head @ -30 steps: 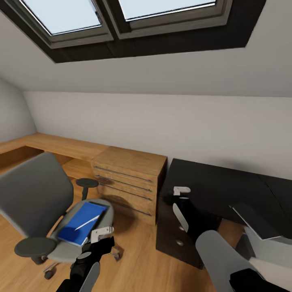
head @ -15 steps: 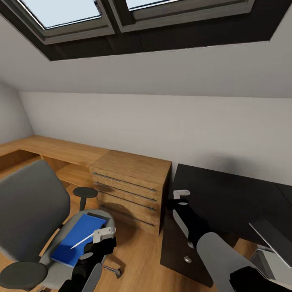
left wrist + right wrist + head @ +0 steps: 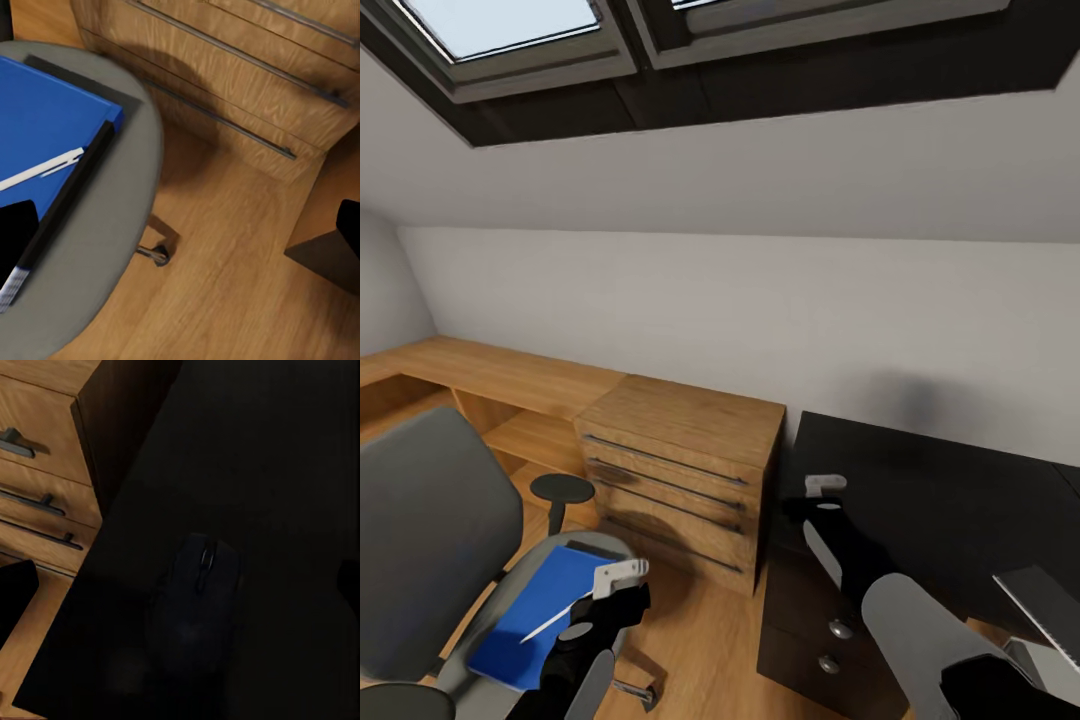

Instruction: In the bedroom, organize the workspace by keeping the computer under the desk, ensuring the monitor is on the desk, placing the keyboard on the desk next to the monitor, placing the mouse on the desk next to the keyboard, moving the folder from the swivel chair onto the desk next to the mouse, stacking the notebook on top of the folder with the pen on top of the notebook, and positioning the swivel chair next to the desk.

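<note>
My left gripper [image 3: 618, 578] hangs just beside the near rim of the swivel chair [image 3: 430, 520] seat, its fingers apart and holding nothing. The folder [image 3: 530, 615] lies flat just beyond them on my left side, its long axis running away from me toward the far armrest, the pen [image 3: 558, 615] slanting across it. My right gripper [image 3: 824, 487] hovers farther off over the desk [image 3: 950, 500] corner above the mouse [image 3: 199, 592]; its jaws I cannot tell.
</note>
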Controlling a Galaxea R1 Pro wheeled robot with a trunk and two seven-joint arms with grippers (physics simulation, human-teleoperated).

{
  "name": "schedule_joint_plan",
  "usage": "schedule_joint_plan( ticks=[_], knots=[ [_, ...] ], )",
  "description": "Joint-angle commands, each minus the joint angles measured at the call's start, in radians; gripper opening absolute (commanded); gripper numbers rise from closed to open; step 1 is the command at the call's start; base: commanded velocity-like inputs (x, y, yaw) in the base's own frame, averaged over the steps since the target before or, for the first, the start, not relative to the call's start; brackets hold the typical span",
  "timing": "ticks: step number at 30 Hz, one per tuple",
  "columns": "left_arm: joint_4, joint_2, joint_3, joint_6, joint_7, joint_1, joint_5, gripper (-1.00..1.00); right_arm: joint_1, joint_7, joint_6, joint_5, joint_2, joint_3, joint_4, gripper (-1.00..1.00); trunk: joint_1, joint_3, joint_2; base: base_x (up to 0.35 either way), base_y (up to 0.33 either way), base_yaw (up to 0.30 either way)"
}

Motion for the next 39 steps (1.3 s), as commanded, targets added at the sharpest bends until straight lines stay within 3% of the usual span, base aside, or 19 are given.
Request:
schedule_joint_plan(
  ticks=[1,7,13,18,27,29,33,39],
  knots=[
    [-0.005,0.0,-0.001,0.001,0.01,-0.001,0.011,1.0,-0.001,-0.009,0.004,-0.012,-0.003,0.005,0.007,1.0,0.0,-0.001,-0.001,0.01,0.0,0.0],
    [-0.06,0.0,-0.002,0.001,0.006,-0.001,0.012,1.0,-0.004,-0.009,-0.029,-0.015,-0.008,-0.008,0.079,1.0,0.0,-0.001,-0.001,0.148,0.0,0.0],
    [-0.072,0.0,-0.004,0.003,0.005,-0.001,0.013,1.0,-0.005,-0.009,-0.033,-0.015,-0.009,-0.009,0.084,1.0,0.0,-0.001,-0.001,0.197,0.0,0.0],
    [-0.141,-0.001,-0.007,0.005,0.005,-0.001,0.018,1.0,-0.005,-0.009,-0.029,-0.018,-0.01,-0.01,0.087,1.0,0.0,-0.001,-0.001,0.024,0.0,0.0],
    [-0.163,-0.001,-0.009,0.006,0.005,-0.001,0.034,1.0,-0.005,-0.01,-0.028,-0.021,-0.01,-0.012,0.088,1.0,0.035,-0.029,-0.064,0.002,0.0,0.0],
    [-0.164,-0.001,-0.009,0.006,0.006,-0.001,0.034,1.0,-0.005,-0.01,-0.026,-0.021,-0.01,-0.051,0.087,1.0,0.042,-0.036,-0.078,0.0,0.0,0.0],
    [-0.164,-0.001,-0.009,0.006,0.006,-0.001,0.034,1.0,-0.005,-0.01,-0.024,-0.021,-0.01,-0.079,0.087,1.0,0.058,-0.048,-0.106,0.0,0.0,0.0],
    [-0.164,-0.001,-0.009,0.006,0.006,-0.001,0.035,1.0,-0.005,-0.012,0.007,-0.021,-0.01,-0.096,0.088,1.0,0.081,-0.067,-0.148,0.0,0.0,0.0]
  ],
)
